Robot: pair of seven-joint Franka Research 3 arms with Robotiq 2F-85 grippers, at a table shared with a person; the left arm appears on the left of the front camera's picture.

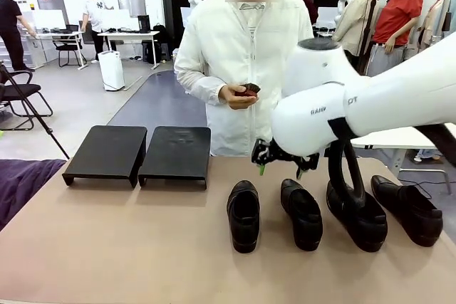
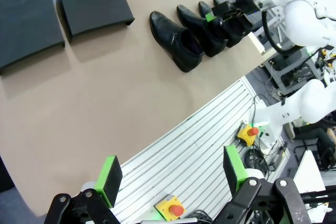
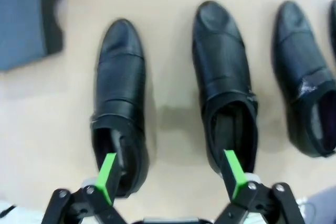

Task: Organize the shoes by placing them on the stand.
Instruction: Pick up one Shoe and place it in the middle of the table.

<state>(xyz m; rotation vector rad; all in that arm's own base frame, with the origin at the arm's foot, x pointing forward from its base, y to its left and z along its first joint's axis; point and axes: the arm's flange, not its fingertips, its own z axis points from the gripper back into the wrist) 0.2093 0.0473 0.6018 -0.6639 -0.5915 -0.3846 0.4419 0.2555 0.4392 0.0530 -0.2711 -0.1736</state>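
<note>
Several black slip-on shoes lie in a row on the tan table, toes toward the person: the leftmost shoe (image 1: 244, 215) (image 3: 121, 98) (image 2: 173, 40), a second shoe (image 1: 301, 213) (image 3: 223, 77), a third (image 1: 360, 217) (image 3: 304, 82) and the rightmost (image 1: 407, 208). The stand is two low black platforms at the far left, one (image 1: 107, 151) (image 2: 26, 22) beside the other (image 1: 176, 151) (image 2: 92, 1) (image 3: 31, 24). My right gripper (image 1: 281, 169) (image 3: 169, 174) (image 2: 220, 11) hovers open above the heel ends of the two leftmost shoes, holding nothing. My left gripper (image 2: 172, 174) is open and empty, high over the table's near edge.
A person in a white jacket (image 1: 235, 40) stands at the far side, holding a small dark object (image 1: 247, 90) in one hand. A purple cloth (image 1: 21, 186) lies at the table's left. A slotted aluminium frame (image 2: 210, 145) with emergency-stop buttons (image 2: 170, 208) runs along the near edge.
</note>
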